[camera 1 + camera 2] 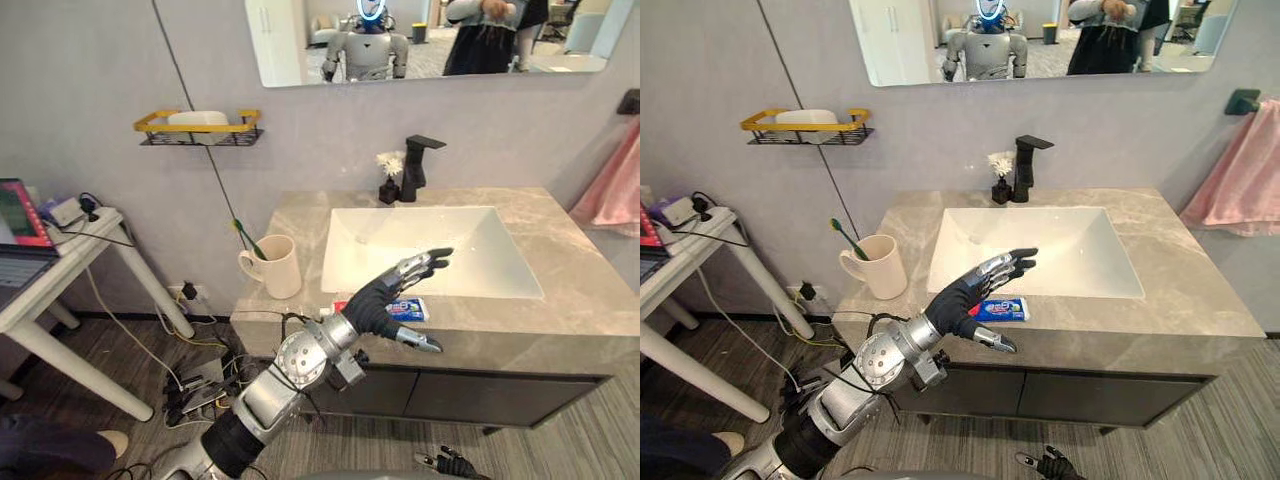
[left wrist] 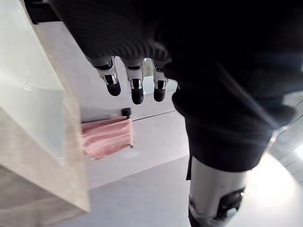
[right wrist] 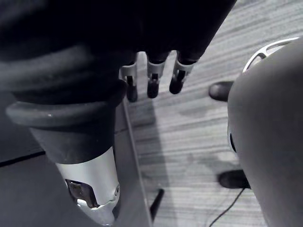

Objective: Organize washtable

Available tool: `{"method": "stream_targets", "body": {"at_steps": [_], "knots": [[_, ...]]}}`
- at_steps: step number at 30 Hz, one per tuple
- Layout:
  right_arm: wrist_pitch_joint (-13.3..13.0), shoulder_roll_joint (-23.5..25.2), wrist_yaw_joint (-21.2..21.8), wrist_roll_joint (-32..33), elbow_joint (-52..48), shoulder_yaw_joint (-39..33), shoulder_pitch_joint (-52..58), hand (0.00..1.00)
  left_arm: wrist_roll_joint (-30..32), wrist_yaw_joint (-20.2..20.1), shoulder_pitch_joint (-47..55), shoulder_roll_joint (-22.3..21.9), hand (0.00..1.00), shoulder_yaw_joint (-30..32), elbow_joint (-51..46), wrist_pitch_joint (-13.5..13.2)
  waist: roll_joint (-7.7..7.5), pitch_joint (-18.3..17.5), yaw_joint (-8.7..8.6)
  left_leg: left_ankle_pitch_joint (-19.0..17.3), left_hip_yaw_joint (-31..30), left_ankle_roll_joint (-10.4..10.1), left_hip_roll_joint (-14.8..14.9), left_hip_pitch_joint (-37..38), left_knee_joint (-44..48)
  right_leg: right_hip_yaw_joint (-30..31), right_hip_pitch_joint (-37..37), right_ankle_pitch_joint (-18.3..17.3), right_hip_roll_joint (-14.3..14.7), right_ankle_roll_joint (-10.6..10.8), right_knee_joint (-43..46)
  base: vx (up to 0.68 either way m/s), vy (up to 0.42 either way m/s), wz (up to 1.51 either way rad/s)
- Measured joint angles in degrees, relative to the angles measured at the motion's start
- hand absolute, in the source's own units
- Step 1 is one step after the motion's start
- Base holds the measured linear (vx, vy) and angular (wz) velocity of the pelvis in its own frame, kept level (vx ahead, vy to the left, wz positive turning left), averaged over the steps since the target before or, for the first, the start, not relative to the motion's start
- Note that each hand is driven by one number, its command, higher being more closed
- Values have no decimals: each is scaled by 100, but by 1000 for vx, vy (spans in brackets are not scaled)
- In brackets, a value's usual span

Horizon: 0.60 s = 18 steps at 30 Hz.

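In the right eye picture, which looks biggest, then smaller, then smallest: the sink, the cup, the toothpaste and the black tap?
1. sink
2. cup
3. black tap, close to the cup in size and farther back, so these two are unsure
4. toothpaste, partly hidden behind the left hand

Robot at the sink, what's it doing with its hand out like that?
The robot is tidying up. Its left hand is open, reaching over the toothpaste tube lying at the front of the counter by the sink; it hasn't gripped it yet. A cup holding a toothbrush stands nearby. Its right hand hangs low, open and holding nothing.
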Motion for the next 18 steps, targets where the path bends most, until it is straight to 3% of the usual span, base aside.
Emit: {"method": "stream_targets", "body": {"at_steps": [3,8,11,18], "knots": [[-2,-25,103,-22,-49,65,-75,0,1069,220,-116,102,0,30,334,-63,-72,220,-42,-20,132,-25,45,8,-1,113,-56,6,39,-9,-17,-2,-16,-21],[-1,-71,107,-50,-57,60,-107,0,2058,377,-115,257,0,92,502,-139,-135,353,-116,-76,232,-56,40,-13,-2,204,-95,40,49,-7,-130,22,0,-12],[5,-74,105,-67,-56,54,-86,0,2305,481,-109,273,0,314,501,-210,-189,393,-118,-79,256,-56,26,-38,-1,204,-94,61,45,-23,-200,37,-1,-6],[1,-128,205,-230,-53,66,-60,0,2380,481,91,351,0,507,204,-236,-152,404,-117,-117,298,-1,-3,-33,1,209,-66,63,12,-27,-204,16,1,-2]]}}
